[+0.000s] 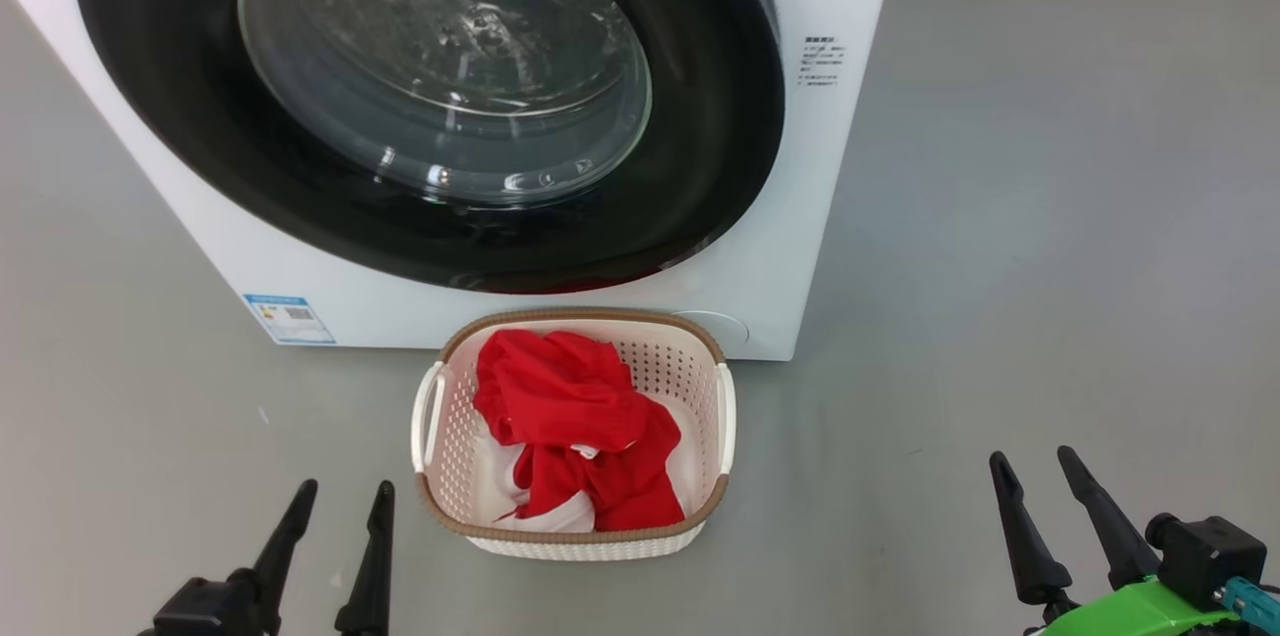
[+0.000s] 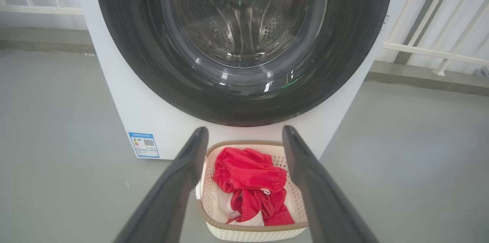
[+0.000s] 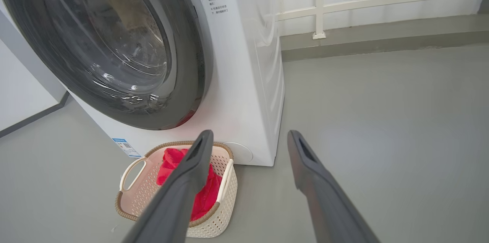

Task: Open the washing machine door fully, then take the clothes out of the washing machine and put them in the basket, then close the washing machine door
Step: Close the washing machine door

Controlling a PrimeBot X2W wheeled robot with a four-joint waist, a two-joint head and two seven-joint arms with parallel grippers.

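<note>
On the floor [image 1: 1000, 216] just before the washing machine [image 1: 830, 166], the basket [image 1: 680, 366] holds the clothes [image 1: 570, 416] and the washing machine door [image 1: 700, 116] looks shut — yet with left gripper [image 1: 345, 488] and right gripper [image 1: 1033, 456] spread and empty, an unlatched door might swing open.

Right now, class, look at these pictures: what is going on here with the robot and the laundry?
Nothing is being handled at this moment. The left gripper and the right gripper are both open and empty, high over the grey floor, apart from everything. The red clothes lie in the basket, which stands on the floor just in front of the washing machine. The door looks shut against the machine's front, so the job seems done.
</note>
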